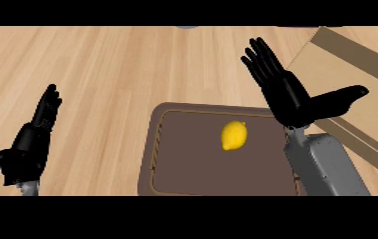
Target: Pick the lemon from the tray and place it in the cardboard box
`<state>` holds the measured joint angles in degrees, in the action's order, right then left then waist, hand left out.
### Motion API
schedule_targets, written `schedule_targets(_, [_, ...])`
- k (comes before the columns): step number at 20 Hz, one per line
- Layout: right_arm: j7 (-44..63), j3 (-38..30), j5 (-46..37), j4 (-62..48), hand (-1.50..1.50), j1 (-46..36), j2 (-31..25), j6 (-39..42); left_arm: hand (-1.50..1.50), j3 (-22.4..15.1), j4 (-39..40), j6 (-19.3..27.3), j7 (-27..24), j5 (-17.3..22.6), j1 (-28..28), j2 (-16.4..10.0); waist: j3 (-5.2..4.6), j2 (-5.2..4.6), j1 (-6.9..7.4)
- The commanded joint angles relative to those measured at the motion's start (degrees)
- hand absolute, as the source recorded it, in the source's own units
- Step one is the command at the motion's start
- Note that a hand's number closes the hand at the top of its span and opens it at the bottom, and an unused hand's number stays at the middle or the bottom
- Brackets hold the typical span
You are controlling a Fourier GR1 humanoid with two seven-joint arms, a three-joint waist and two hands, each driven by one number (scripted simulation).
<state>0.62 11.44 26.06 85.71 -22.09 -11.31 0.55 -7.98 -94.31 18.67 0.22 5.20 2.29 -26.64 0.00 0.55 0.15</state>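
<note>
Yellow lemon (235, 135) on tray (214, 183), just left of R hand (288, 95).
Hand open, empty; rec. lower over lemon, close round its middle.

Vantage: I look from the head, steeply down onto the tray (153, 143).
Nearness: close; tray fills my lower frame, counter (111, 68) beyond.

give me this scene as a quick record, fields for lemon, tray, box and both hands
lemon: lying on the tray, untouched
tray: brown, on the wooden counter
box: cardboard, right of the tray, partly out of view
right hand: open, empty, by the tray's right edge
left hand: open, resting at lower left
progress: lemon not yet picked
</note>
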Motion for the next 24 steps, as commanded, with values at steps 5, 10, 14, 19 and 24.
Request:
schedule_targets(5, [6.05,-8.34,-19.92,5.93,-1.50,-1.37,-13.50,-22.00,0.00,-1.13,-1.37,-5.11,-1.56,-1.34,-3.08,-4.11,-0.90,2.17,-8.81])
schedule_targets(10, [17.95,-4.96,-34.86,6.35,-1.50,5.05,-23.53,-27.99,0.00,-2.72,-2.26,-8.92,-1.57,0.26,-4.20,-4.62,-0.91,1.68,-9.89])
schedule_targets(14, [25.57,1.61,-45.99,14.97,-1.50,9.72,-28.93,-27.06,0.00,-3.61,-2.45,-11.64,-2.41,1.49,-4.53,-4.68,-0.72,1.27,-7.45])
schedule_targets(19, [40.55,8.91,-56.61,25.68,-1.50,10.32,-33.54,-19.95,0.00,-3.72,-1.81,-14.97,-2.60,3.04,-7.11,-5.15,-0.61,0.71,-4.61])
schedule_targets(24, [59.05,15.40,-56.49,32.06,-1.50,6.38,-34.78,-4.35,0.00,-5.43,1.65,-15.66,-4.11,1.78,-10.11,-3.22,-0.70,-0.11,-2.75])
